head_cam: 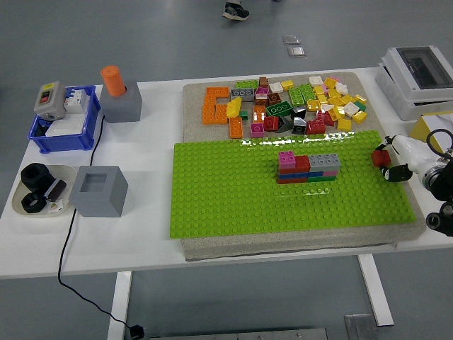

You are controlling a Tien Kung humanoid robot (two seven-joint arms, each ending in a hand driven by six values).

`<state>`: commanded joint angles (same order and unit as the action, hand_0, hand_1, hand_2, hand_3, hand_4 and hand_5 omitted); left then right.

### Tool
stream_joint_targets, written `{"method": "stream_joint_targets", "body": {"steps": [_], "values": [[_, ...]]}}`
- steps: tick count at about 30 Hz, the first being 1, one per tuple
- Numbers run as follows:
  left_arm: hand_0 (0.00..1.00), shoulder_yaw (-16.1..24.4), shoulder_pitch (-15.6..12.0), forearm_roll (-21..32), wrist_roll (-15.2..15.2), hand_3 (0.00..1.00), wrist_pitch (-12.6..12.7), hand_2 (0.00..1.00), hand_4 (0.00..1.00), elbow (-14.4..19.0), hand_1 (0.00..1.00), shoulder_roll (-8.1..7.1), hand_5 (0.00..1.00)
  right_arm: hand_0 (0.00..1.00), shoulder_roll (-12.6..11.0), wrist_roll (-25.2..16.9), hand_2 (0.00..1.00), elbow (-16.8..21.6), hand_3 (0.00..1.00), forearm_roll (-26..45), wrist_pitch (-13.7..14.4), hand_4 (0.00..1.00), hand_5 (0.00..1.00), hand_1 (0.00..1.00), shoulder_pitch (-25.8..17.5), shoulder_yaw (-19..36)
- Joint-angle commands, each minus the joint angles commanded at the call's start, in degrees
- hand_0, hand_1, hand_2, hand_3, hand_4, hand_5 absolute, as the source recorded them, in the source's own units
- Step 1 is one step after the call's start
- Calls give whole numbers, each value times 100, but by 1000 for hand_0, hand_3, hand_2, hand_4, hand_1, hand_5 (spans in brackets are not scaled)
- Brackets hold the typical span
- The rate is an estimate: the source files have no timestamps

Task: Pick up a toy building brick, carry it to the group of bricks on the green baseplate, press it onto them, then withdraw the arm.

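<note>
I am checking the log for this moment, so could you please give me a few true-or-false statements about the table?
1. The right hand holds a red brick. True.
2. The red brick is already pressed onto the stack of bricks. False: it is at the green baseplate's right edge, apart from the stack.
3. An orange cylinder stands in a grey block. True.
4. The blue bin sits right of the baseplate. False: left.

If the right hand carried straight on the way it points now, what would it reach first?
The right hand, shut on a red brick, points left across the green baseplate. It would probably meet the stacked bricks first, though its height is unclear.
</note>
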<state>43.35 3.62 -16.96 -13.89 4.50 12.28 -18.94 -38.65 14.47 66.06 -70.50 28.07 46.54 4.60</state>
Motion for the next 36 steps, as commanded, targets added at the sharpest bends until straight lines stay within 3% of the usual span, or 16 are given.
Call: {"method": "stream_joint_targets", "body": {"steps": [8,18,28,36], "values": [[809,31,-9,-66,8,807,16,751,864,-8,772,4,586,903,-32,292,990,794,525,-709,168,449,38,986,-143,685],[812,30,-11,-70,22,808,31,757,866,-13,781,2,584,915,140,491,995,1429,530,-867,172,455,40,998,-179,813],[815,17,-12,-48,31,807,37,762,868,-15,785,2,583,927,259,570,988,1742,526,-917,171,466,46,998,-149,748],[817,15,-5,-48,35,807,35,764,868,-16,786,5,584,927,419,597,987,1695,524,-817,144,470,47,998,-81,598]]}}
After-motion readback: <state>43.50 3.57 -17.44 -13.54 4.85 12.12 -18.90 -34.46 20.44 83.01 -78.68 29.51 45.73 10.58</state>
